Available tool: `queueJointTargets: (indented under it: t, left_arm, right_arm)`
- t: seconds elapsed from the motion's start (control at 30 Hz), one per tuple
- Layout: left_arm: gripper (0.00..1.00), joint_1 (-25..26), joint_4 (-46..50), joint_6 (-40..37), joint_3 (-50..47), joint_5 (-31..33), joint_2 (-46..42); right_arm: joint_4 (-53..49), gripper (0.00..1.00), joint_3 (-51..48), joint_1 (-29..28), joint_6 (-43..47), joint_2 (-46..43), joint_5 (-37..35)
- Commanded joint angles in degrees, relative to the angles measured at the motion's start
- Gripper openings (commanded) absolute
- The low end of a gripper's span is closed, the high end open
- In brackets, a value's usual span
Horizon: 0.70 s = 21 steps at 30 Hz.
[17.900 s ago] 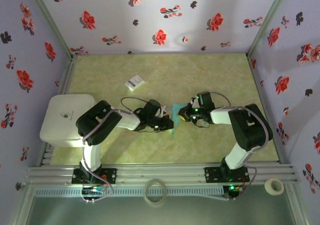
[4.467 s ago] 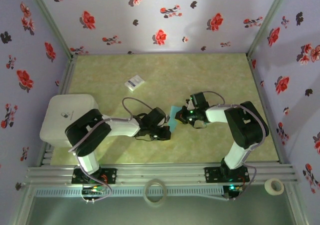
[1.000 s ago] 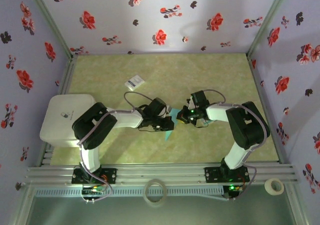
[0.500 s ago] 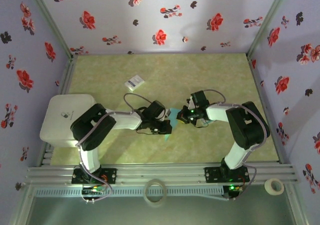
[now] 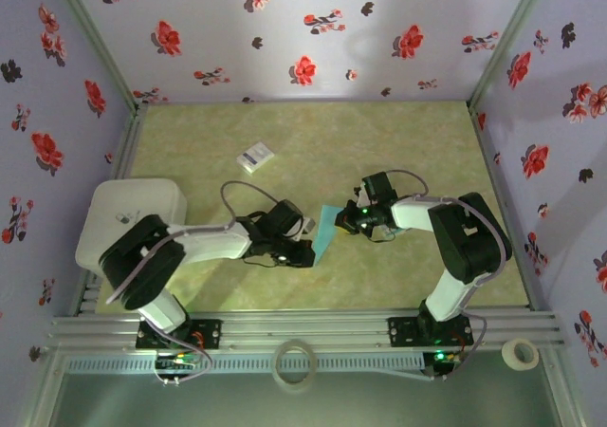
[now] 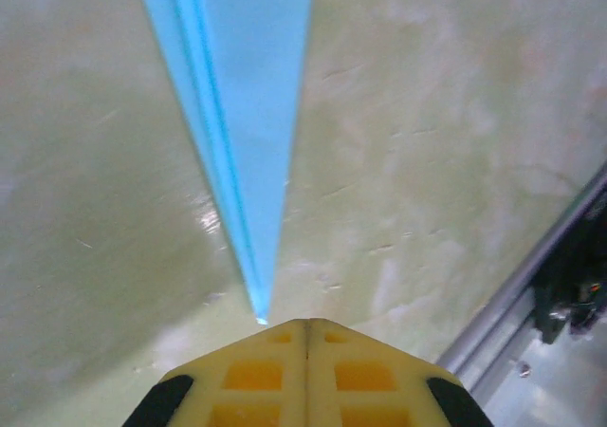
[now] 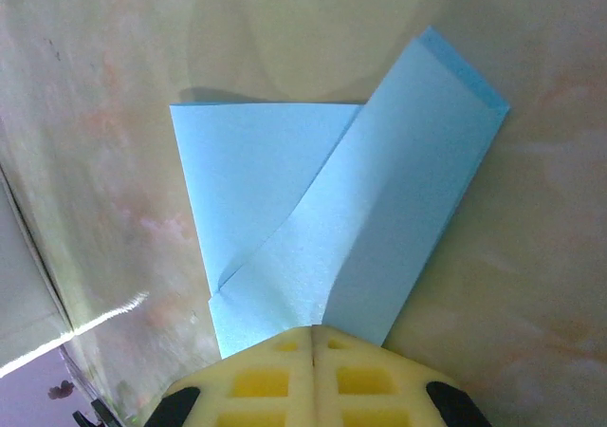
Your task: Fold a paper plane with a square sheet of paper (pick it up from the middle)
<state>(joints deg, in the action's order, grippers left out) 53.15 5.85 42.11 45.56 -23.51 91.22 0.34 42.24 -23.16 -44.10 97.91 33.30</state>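
**A:** Where is the paper plane (image 6: 242,114) lying relative to the two arms?

**B:** It is lying flat on the green table (image 6: 427,161), between the two grippers and a little right of the middle. In the top view its long axis is running from near-left to far-right. The sharp nose is pointing near-left and the wide tail far-right.

**A:** So which arm is sitting at which end?

**B:** The left gripper (image 6: 305,324) is sitting at the nose. Its yellow fingers are pressed together with nothing between them. In its wrist view the point of the plane is ending just beside the fingertips, slightly left of their seam, and the plane is stretching straight away from them.

**A:** And the right one?

**B:** The right gripper (image 7: 313,330) is resting at the tail end, also with its fingers together. The tail's near edge is running up to its fingertips, with one flap folded across. Whether those tips are pinching the paper or only pressing on it is not clear.

**A:** What is the next move turning on, then?

**B:** Probably on that axis. Both arms are close, one at each end, coming in from the sides.
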Motion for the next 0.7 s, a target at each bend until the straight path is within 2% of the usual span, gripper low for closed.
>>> queueJointTargets:
  t: [0.0,0.13,0.27,0.47,0.67]
  left_arm:
    - [0.06,-2.5,-2.4,2.2,-1.5,4.1,-3.6]
    - [0.17,-6.8,-6.1,5.5,-2.3,4.0,-2.9]
    - [0.22,-8.2,-8.2,6.1,-0.5,2.2,0.4]
    - [0.29,-8.6,-8.7,5.5,2.9,-1.1,6.4]
    - [0.31,-8.8,-10.9,5.8,3.5,-3.2,9.3]
  right_arm:
    - [0.9,0.05,-0.8,0.0,-0.6,-3.4,-0.6]
    - [-2.9,0.14,-1.7,0.0,0.1,-10.5,-4.2]
    - [-5.1,0.18,-4.3,0.0,-0.5,-14.6,-5.4]
    - [-2.0,0.21,-9.7,-0.1,-4.6,-17.8,-3.4]
    - [0.3,0.18,-11.0,-1.6,-6.2,-17.5,-1.0]
